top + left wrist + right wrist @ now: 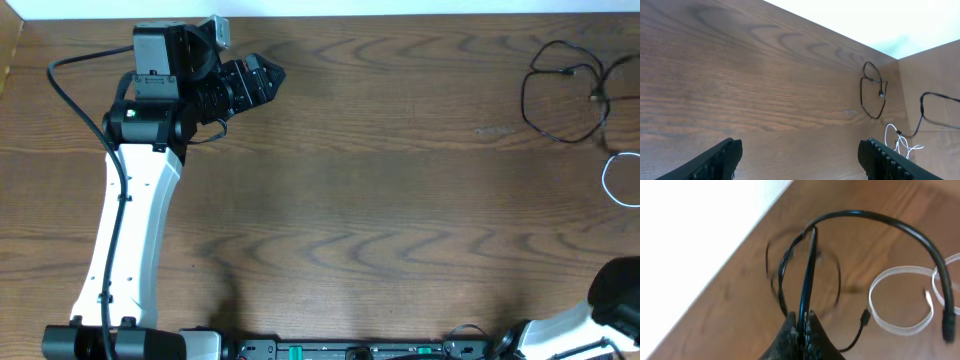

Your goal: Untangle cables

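Black cable [809, 275]: thin cord, sprawling in loose overlapping loops at the far right of the tabletop [380, 200]; a second black cable is being pinched in the closed right pincer [805, 324] and is rising off the wood. White cable [871, 296]: flat cord, lying curled in open loops just beside it

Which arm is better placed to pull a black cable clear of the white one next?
Right. The right end effector is shut on a black cable, the white cable close beside it. The left end effector is open, empty and far from both cables.
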Robot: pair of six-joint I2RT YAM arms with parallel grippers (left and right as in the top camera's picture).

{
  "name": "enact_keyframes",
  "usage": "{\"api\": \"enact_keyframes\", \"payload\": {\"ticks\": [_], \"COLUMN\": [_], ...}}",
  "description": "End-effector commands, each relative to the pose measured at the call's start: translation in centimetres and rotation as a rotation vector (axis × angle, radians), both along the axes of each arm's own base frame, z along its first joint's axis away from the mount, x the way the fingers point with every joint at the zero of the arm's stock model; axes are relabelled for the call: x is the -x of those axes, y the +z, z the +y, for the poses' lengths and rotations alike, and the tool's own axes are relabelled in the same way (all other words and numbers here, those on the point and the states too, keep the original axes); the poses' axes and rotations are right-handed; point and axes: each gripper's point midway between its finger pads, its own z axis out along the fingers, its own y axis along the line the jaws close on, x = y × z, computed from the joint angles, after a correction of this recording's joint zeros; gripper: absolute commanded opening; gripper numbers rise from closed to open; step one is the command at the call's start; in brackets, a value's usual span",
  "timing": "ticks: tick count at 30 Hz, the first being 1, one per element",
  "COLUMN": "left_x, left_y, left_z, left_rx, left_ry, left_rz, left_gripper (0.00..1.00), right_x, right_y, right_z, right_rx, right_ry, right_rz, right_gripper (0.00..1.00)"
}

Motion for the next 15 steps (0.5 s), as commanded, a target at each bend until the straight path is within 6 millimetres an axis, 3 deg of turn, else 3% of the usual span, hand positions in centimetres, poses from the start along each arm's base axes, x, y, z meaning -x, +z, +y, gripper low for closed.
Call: {"api": "enact_keyframes", "payload": {"ticks": [1,5,8,9,10,11,13,15], "left_x": [-0.1,-0.1,-0.3,-0.4,-0.5,-0.5,-0.6,-0.7], "left_y": [-0.6,-0.7,-1.2,-1.4,-1.6,-1.8,-2.1,-2.3], "left_z": [0.1,0.1,0.1,0.1,0.1,0.1,0.0,0.0], "left_rx": [-0.019,-0.019,-0.019,-0.019,-0.019,-0.020,-0.020,-0.020], "left_ry": [-0.003,-0.003,-0.003,-0.003,-0.003,-0.003,-0.003,-0.003], "left_rz": [0.006,0.010,0.022,0.026,0.032,0.037,0.043,0.048], "left_gripper": [0.79,0.79,0.79,0.79,0.79,0.79,0.79,0.79], "right_x": [-0.8,-2.2,-2.7,-2.8,-2.8,-2.9,-3.0,-3.4], "right_y": [-2.5,-6.3,-10.2,-11.9,-12.9,-14.0,-14.7,-14.5], "right_z": [-4.8,-9.8,-11.4,-11.5,-11.3,-10.8,-9.9,-8.9], "right_rx": [-0.017,-0.026,-0.055,-0.083,-0.110,-0.148,-0.193,-0.225], "right_ry": [-0.090,-0.167,-0.186,-0.181,-0.171,-0.154,-0.117,-0.069], "right_rz": [-0.017,-0.042,-0.001,0.023,0.036,0.050,0.056,0.041], "right_gripper": [0.01,0.01,0.04,0.22,0.50,0.70,0.89,0.94]}}
